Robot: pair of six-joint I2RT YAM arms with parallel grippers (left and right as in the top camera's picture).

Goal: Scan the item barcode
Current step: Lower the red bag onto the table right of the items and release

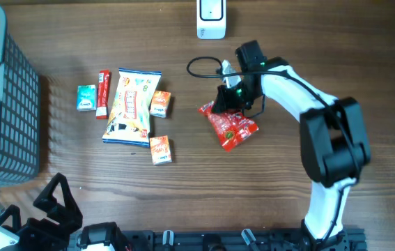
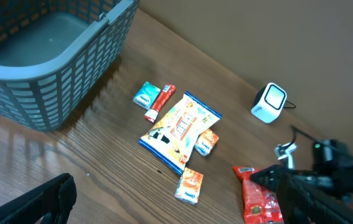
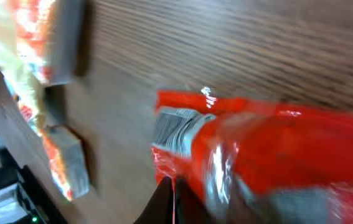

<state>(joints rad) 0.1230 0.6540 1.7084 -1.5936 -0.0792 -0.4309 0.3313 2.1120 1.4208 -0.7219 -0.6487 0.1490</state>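
As right end effector [image 1: 226, 97] clamped one end of red snack packet [image 1: 235, 129] lying on surface [image 1: 288, 42], we noted packet's long axis trailing diagonally back toward right arm's base, scanner [image 1: 211, 17] beyond; left end effector [image 1: 44, 202] gaped wide, well apart.

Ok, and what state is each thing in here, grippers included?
Red foil snack packet: crumpled, pinched at one corner, apparently on the table.
Right gripper: shut on the red foil snack packet.
Left gripper: open, holding nothing.
Grey plastic lattice basket: upright, empty where visible.
White box-shaped scanner: standing upright, untouched.
Large white and yellow snack bag: lying flat.
Small teal box: lying flat.
Red stick-shaped pack: lying flat.
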